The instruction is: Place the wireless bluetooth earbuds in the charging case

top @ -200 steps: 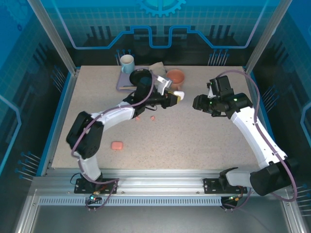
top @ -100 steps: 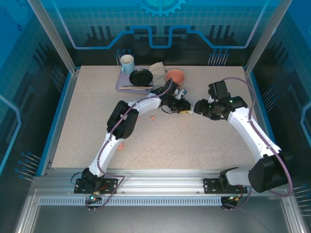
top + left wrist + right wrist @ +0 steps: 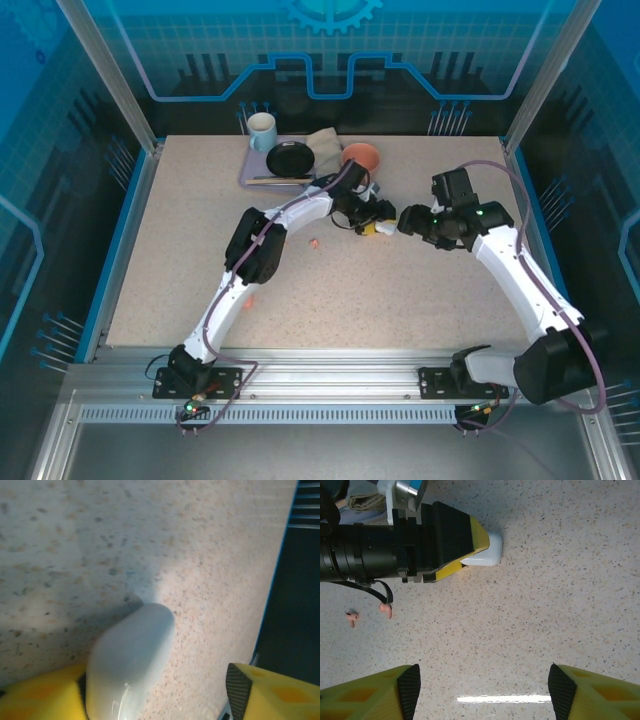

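A white charging case (image 3: 131,662) lies on the speckled table against the left finger of my left gripper (image 3: 157,692). The other finger stands well clear of it, so the jaws are open. From above, the left gripper (image 3: 374,223) and the case (image 3: 386,215) sit at the table's middle, with my right gripper (image 3: 404,222) just to their right, facing them. The right gripper (image 3: 480,690) is open and wide over bare table, with nothing between its fingers. In that view the case (image 3: 484,554) is ahead, and two salmon-pink earbuds (image 3: 352,618) (image 3: 385,609) lie farther left. One pink earbud (image 3: 315,242) shows from above.
At the back stand a mug (image 3: 261,130), a black dish (image 3: 290,158) on a purple mat (image 3: 250,175), a folded cloth (image 3: 324,139) and an orange bowl (image 3: 361,156). The left arm stretches diagonally across the table's left half.
The left arm lowered the white case to the table, then opened its jaws and let the case go. The right gripper stayed roughly in place and opened wider.
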Controlling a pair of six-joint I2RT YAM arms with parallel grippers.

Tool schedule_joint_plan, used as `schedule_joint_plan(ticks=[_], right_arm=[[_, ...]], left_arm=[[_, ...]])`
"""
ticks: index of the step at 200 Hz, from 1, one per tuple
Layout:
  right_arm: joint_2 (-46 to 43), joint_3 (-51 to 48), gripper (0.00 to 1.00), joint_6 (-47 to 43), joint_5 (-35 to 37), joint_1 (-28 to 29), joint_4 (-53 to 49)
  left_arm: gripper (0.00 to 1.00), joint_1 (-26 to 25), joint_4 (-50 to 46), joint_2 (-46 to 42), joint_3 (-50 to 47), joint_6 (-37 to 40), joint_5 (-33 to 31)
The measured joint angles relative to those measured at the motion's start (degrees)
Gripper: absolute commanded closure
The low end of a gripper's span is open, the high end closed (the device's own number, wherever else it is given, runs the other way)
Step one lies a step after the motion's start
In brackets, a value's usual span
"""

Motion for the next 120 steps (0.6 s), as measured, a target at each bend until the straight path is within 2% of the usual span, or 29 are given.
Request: schedule_joint_plan(ticks=[41, 70, 96, 120], right_arm=[[-2.2, 0.0, 0.18, 0.0, 0.0, 0.0, -0.9], [-3.2, -0.6, 0.16, 0.1, -0.2, 0.0, -0.9], [-4.2, -1.8, 0.16, 0.1, -0.3, 0.0, -0.9], [-4.4, -3.1, 0.16, 0.5, -0.5, 0.6, -0.5]], left_arm=[[0.01, 1.1, -5.5, -1.0, 1.8, 2.3, -2.0], [0.01, 1.9, -10.8, -4.8, -0.9, 5.1, -6.1], [0.01, 2.2, -13.0, -14.6, -10.4, 7.0, -11.0], [0.01, 2.2, -13.4, -28.9, -21.9, 8.1, -17.7]])
